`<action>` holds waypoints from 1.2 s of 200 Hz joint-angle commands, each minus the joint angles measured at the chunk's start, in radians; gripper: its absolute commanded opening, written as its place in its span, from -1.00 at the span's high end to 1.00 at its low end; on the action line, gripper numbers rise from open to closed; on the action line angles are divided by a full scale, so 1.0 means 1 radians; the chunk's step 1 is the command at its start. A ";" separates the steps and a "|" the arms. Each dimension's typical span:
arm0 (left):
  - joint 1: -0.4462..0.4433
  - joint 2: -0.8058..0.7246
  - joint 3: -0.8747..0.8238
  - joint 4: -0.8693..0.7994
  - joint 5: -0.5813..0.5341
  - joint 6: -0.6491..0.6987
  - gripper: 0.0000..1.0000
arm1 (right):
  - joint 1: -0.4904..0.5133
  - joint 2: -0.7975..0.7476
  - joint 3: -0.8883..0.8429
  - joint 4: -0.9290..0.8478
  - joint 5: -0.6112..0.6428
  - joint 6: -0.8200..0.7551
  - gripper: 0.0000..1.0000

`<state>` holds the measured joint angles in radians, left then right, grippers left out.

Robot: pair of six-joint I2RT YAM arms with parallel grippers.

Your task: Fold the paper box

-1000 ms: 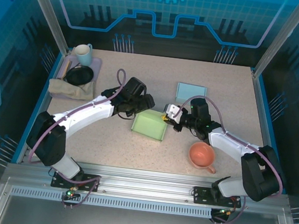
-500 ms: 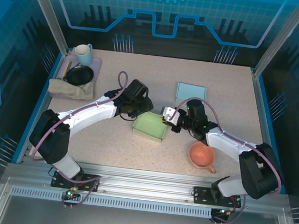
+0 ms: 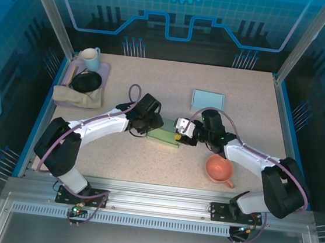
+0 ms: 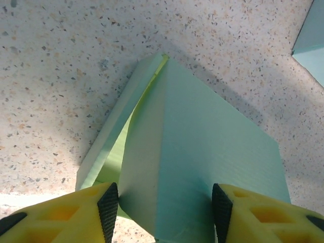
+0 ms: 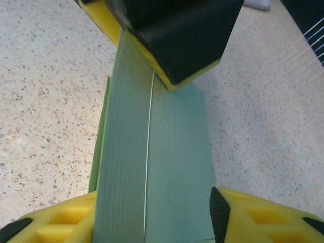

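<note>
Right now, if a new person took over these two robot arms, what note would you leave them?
Left hand: closed on the paper box, a pad on each side.
Right hand: fingers apart, astride the opposite end of the box; I cannot tell whether it grips.
Box: lying in the middle of the table, between the two hands.
Done: it looks partly folded, though one side gapes open in the left wrist view.
Left: probably to close that gap and finish the fold.
</note>
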<state>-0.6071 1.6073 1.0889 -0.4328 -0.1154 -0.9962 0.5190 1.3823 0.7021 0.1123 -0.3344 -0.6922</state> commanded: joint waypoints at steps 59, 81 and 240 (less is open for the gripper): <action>-0.007 0.006 -0.034 -0.060 -0.098 0.024 -0.15 | 0.008 -0.209 0.029 -0.068 -0.084 0.222 -0.38; -0.007 0.006 -0.045 -0.058 -0.105 0.024 -0.21 | 0.008 -0.182 0.081 -0.075 0.009 0.393 -0.43; 0.038 0.042 -0.121 0.001 -0.101 0.044 -0.32 | 0.135 0.352 0.265 -0.281 0.661 0.986 -0.43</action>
<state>-0.6003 1.6321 1.0004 -0.4553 -0.2062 -0.9798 0.6464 1.6989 0.9630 -0.1318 0.2550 0.2382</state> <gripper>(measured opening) 0.657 0.715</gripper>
